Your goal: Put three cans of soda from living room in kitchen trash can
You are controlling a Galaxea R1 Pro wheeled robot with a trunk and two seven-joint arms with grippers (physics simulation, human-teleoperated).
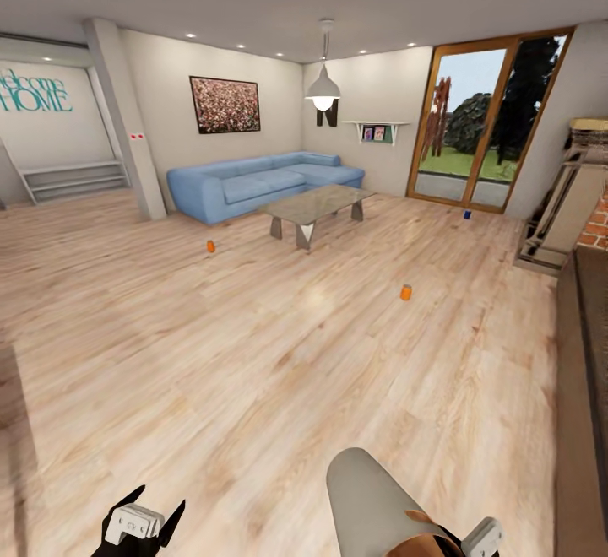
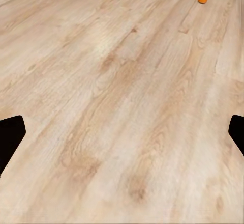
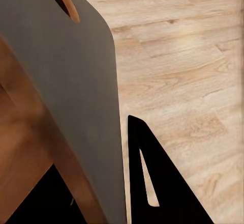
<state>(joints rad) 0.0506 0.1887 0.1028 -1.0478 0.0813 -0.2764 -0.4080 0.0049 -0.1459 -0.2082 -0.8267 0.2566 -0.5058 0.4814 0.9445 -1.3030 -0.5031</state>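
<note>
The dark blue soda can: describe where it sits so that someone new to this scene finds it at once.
Look to the tall wood-framed glass doors at the far right of the living room. On the pale wood floor just in front of them stands the dark blue can, alone. The two orange cans stand nearer, out on the open floor; this one is farthest and the only blue one.

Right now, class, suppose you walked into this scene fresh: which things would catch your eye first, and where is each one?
The long blue corner sofa stands against the far wall, with the glass-topped coffee table in front of it. Three small drink cans dot the pale wood floor: one orange can left of the table, another orange can nearer, and a dark blue can by the glass door. Close up, the right pincer grips the grey metal bin.
</note>
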